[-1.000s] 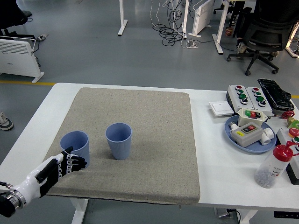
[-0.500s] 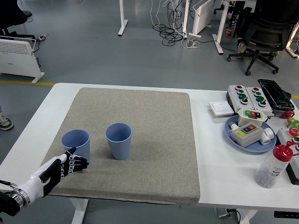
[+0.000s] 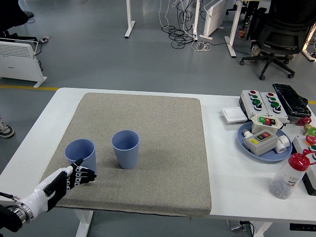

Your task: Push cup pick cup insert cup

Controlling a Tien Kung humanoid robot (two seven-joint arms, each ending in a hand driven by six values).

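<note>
The left hand (image 3: 69,177) is at the near left corner of the grey mat (image 3: 163,148), with its fingers spread flat and holding nothing. Just past its fingertips, a little farther onto the mat, stands the left blue cup (image 3: 80,154). It is upright with its mouth facing up, and I cannot tell if the fingers touch its side or only come very close. The second blue cup (image 3: 125,148) stands to the right of the first one, apart from it, and is upright too. So a push from the hand would send the near cup right, toward its twin. The left hand is the nearer hand, and the right hand is not in the picture. Compared with a second ago, the hand has moved a bit to the right, and the left cup sits slightly to the right of where it stood.
</note>
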